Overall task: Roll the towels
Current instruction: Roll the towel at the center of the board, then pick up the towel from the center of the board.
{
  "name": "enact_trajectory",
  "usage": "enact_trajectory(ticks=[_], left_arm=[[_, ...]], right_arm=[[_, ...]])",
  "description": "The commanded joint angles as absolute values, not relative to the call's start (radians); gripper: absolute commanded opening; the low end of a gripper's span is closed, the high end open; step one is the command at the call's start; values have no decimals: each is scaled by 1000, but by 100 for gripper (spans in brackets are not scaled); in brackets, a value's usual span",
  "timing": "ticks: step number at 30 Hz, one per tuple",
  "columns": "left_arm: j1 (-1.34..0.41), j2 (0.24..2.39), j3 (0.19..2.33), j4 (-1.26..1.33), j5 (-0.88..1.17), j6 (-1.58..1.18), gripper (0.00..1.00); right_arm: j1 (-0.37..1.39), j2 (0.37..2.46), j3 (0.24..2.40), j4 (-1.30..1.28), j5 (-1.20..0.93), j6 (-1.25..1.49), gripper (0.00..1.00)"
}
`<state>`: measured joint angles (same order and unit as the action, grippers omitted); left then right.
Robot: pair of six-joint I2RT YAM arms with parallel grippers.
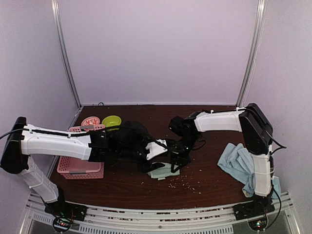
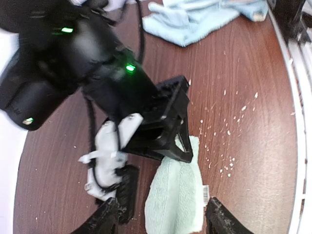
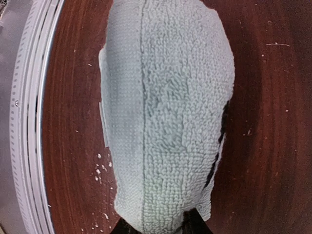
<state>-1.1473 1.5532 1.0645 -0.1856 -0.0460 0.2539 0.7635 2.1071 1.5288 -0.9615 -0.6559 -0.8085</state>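
On table (image 1: pixel 122 190) | L pincer (image 2: pixel 163 217) spread astride mint towel (image 2: pixel 175 195) | R pincer (image 3: pixel 158 226) pinching it

Soft even light, faint shadows, wrist views bowed at edges, near parts blurred

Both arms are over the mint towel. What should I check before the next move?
1. Mint towel lying flat, not yet rolled: ok.
2. Left gripper open, fingers either side of the towel: ok.
3. Right gripper clamped on the towel's end: ok.
4. Room between the two grippers: crowded, not ok.
5. Light blue towels apart from the mint towel: ok.
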Motion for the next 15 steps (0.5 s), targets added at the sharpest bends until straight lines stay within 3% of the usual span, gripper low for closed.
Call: enact_trajectory(ticks=[1, 15], left_arm=[[-1168, 1678, 1123, -209, -168, 325, 62], [-1173, 1937, 1277, -305, -77, 359, 64]], right_arm=[[768, 2251, 1505, -1162, -625, -781, 22], [766, 2257, 1535, -1163, -621, -762, 21]])
